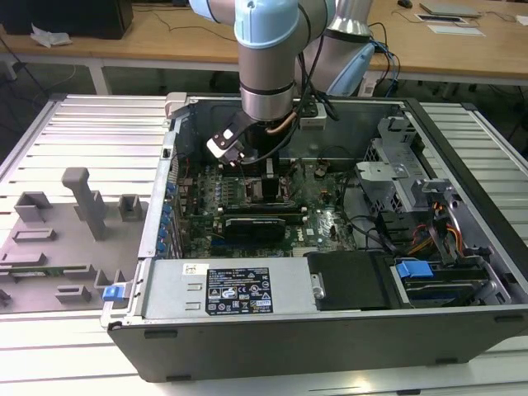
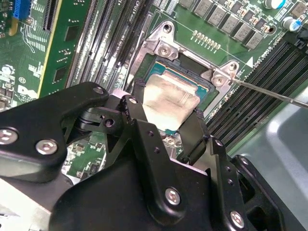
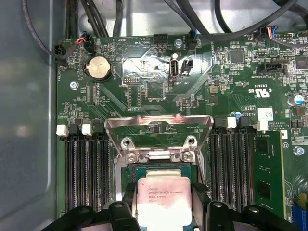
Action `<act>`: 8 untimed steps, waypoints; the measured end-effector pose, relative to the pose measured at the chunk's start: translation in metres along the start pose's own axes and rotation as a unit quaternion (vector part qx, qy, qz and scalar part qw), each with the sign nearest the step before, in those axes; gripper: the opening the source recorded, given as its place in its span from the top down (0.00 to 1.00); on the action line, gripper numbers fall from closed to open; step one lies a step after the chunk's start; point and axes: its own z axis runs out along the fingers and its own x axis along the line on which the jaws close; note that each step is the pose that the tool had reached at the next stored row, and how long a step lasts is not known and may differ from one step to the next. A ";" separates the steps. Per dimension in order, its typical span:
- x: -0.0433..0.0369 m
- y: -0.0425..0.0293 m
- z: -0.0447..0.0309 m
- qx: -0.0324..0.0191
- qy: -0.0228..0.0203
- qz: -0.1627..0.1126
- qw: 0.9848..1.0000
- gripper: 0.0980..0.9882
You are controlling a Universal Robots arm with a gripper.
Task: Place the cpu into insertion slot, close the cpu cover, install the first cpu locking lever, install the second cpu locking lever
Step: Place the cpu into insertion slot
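Note:
My gripper (image 2: 168, 102) reaches down into the open computer case (image 1: 462, 148), over the green motherboard. Its two black fingers (image 2: 136, 96) are shut on opposite edges of the cpu (image 3: 163, 204), a pale silvery square chip. The cpu sits level at the insertion slot (image 2: 191, 77), whose dark frame shows just past the chip; I cannot tell whether it is fully seated. In the first wrist view the cpu cover (image 3: 154, 142), a silvery frame with a large window, stands swung up behind the slot. A thin metal locking lever (image 2: 272, 95) lies to one side of the socket.
Black memory slots (image 3: 84, 168) flank the socket on both sides. A long black card (image 1: 257, 224) lies near the socket in the exterior view. Cables (image 3: 231, 24) run along the case wall. A grey fixture tray (image 1: 74, 223) sits outside the case at the exterior view's left.

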 end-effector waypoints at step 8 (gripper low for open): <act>0.0001 -0.0001 0.0019 0.000 0.001 0.000 1.000 0.50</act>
